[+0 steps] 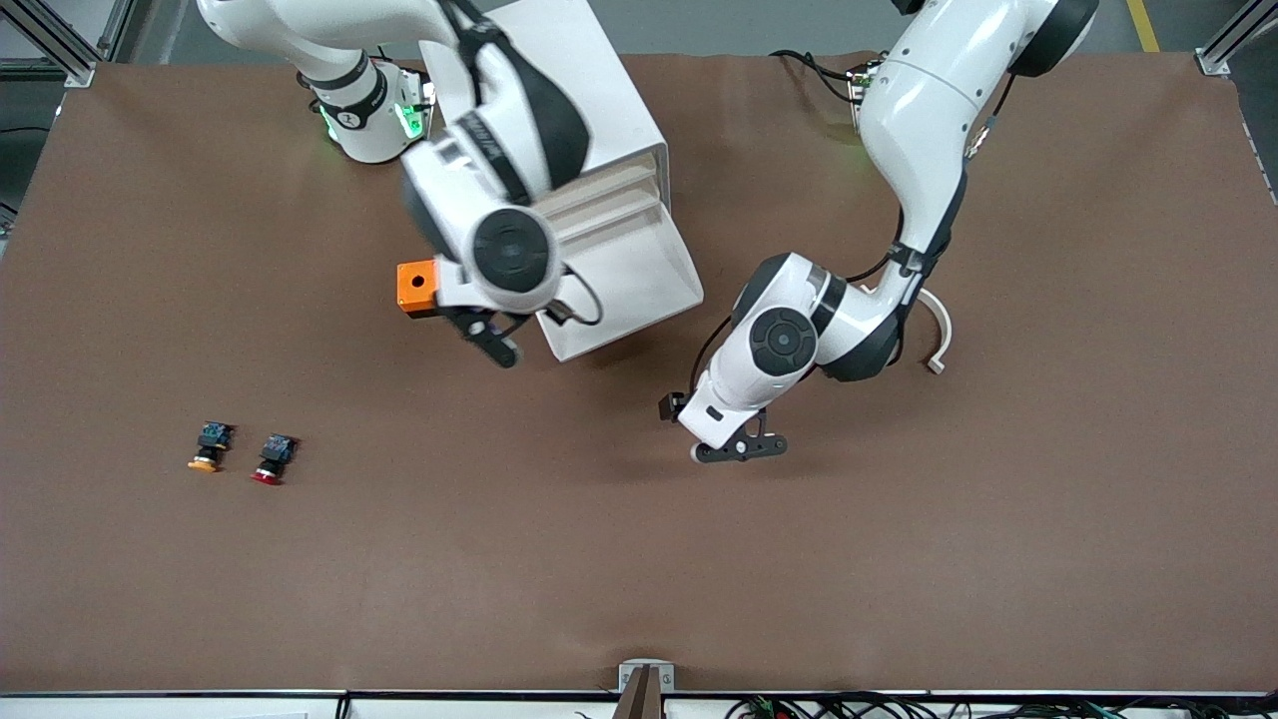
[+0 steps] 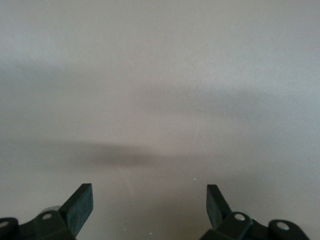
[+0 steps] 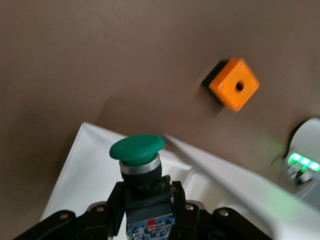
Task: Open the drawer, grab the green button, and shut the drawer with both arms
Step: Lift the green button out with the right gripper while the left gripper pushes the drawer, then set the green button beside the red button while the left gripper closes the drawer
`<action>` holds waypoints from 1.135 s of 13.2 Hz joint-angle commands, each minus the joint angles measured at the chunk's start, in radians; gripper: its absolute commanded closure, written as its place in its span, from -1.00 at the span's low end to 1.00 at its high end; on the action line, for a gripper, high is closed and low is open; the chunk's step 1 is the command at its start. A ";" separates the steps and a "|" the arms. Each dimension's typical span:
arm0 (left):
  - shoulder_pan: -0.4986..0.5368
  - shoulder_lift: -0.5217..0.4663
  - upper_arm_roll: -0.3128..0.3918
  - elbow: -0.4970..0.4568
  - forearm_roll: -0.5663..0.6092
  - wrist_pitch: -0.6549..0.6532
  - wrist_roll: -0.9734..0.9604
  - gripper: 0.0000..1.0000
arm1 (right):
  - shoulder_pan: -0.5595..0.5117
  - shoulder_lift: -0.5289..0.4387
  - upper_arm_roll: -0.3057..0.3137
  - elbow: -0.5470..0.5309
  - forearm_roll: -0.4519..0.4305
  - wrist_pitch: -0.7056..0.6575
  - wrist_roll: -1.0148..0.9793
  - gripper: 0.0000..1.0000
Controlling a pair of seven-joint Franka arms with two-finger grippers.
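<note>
My right gripper (image 3: pixel 145 195) is shut on the button (image 3: pixel 137 150), gripping its black body, with the green cap pointing away from the wrist and the blue rear block between the fingers. In the front view the right gripper (image 1: pixel 496 342) hangs over the corner of the open white drawer (image 1: pixel 624 280), beside the orange cube (image 1: pixel 417 288); the button is hidden there by the hand. The drawer's white inside (image 3: pixel 85 170) shows under the button. My left gripper (image 1: pixel 744 447) is open and empty, low over bare table; its fingers (image 2: pixel 80 205) stand wide apart.
The white drawer cabinet (image 1: pixel 589 110) stands near the right arm's base. An orange-capped button (image 1: pixel 207 447) and a red-capped button (image 1: pixel 272 459) lie toward the right arm's end, nearer the front camera. A white curved piece (image 1: pixel 939 335) lies by the left arm. The orange cube (image 3: pixel 234 85) shows too.
</note>
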 commanded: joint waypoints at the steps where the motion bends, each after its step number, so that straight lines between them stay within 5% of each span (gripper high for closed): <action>1: -0.045 -0.004 0.002 0.003 -0.017 0.000 -0.178 -1.00 | -0.170 -0.067 0.020 -0.027 -0.033 -0.040 -0.335 0.61; 6: -0.136 0.013 0.004 -0.017 -0.010 -0.005 -0.234 -1.00 | -0.396 -0.055 0.022 -0.082 -0.118 0.100 -0.794 0.61; 11: -0.182 0.010 0.002 -0.020 -0.011 -0.074 -0.301 -1.00 | -0.476 0.037 0.022 -0.213 -0.116 0.447 -0.857 0.56; 15: -0.251 -0.002 0.002 -0.020 -0.016 -0.132 -0.393 -1.00 | -0.494 0.133 0.020 -0.208 -0.121 0.567 -0.854 0.59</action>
